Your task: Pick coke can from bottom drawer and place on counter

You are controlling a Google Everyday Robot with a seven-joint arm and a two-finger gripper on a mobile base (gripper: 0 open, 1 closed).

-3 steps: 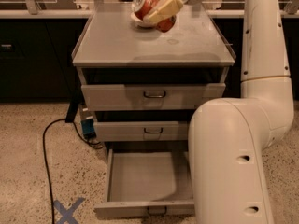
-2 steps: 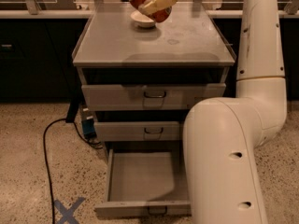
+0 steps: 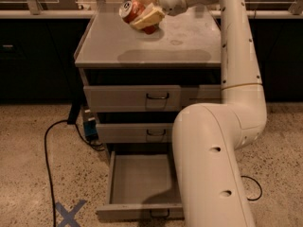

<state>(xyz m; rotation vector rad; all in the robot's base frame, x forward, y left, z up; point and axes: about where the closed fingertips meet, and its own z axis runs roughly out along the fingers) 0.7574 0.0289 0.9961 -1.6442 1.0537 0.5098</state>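
Note:
My gripper (image 3: 142, 12) is shut on the coke can (image 3: 133, 12), a red can with a silver top, held tilted with its top toward the left. It hangs low over the far part of the counter (image 3: 142, 48), the flat grey top of the drawer cabinet. I cannot tell whether the can's lower end touches the counter. The bottom drawer (image 3: 137, 181) is pulled open below, with a bare grey floor and a small dark handle at its front. My white arm covers the drawer's right part.
Two shut grey drawers (image 3: 142, 98) sit above the open one. A black cable (image 3: 47, 150) runs across the speckled floor at left, next to a blue tape cross (image 3: 68, 213). A long pale ledge (image 3: 47, 13) with dark cabinets runs behind.
The gripper with the can has moved left and down toward the counter's surface. The camera view has not shifted. The bottom drawer stays open.

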